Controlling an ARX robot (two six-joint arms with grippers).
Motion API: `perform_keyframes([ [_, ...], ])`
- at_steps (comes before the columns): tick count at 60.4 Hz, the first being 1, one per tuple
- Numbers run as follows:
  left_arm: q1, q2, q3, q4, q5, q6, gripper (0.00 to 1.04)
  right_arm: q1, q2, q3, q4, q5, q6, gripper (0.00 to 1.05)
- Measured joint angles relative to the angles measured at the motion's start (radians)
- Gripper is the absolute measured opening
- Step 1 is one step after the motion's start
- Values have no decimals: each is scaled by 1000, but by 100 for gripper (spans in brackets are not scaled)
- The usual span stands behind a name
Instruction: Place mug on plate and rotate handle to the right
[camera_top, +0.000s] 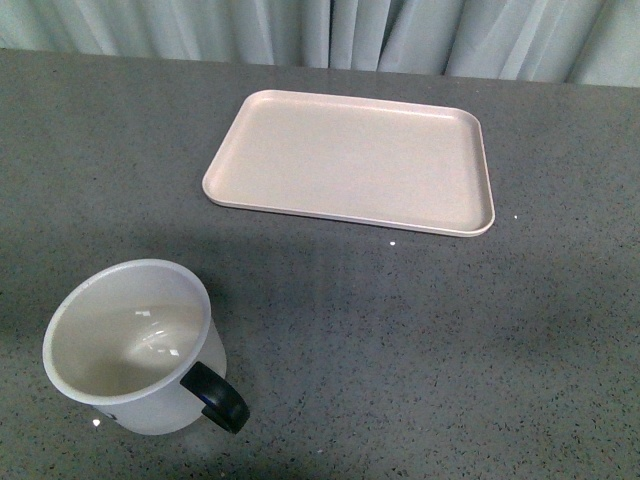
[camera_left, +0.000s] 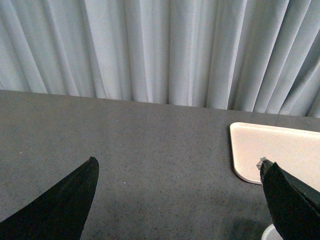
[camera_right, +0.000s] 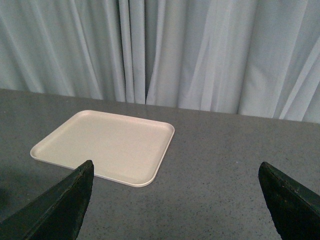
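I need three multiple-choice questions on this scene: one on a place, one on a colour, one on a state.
1. Where is the mug relative to the plate?
A) on it
B) nearer the camera, on the table
C) behind it

2. What colour is the mug's handle?
A) black
B) white
C) pink

3. In what state is the plate?
A) empty
B) holding the mug
C) holding a spoon

Answers: 1 B, the mug stands on the table, apart from the plate; 2 A, the handle is dark against the white body; 3 A, its surface is bare.
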Motion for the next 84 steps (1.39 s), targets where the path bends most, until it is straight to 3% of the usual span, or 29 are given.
perform_keyframes([
  [21, 0, 0, 0, 0, 0, 0, 95, 0, 0, 0, 0, 0, 0, 96],
  [28, 26, 247, 156, -351, 59, -95, 95, 0, 0, 0, 0, -1, 0, 96],
  [31, 33, 351, 180, -380, 65, -103, 95, 0, 0, 0, 0, 0, 0, 96],
  [50, -33, 784, 312, -154, 104, -92, 95, 0, 0, 0, 0, 0, 0, 96],
  [72, -246, 1140, 412, -16, 18, -148, 95, 0, 0, 0, 0, 0, 0, 96],
  [84, -271, 1224, 428, -4, 2, -172, 95, 0, 0, 0, 0, 0, 0, 96],
])
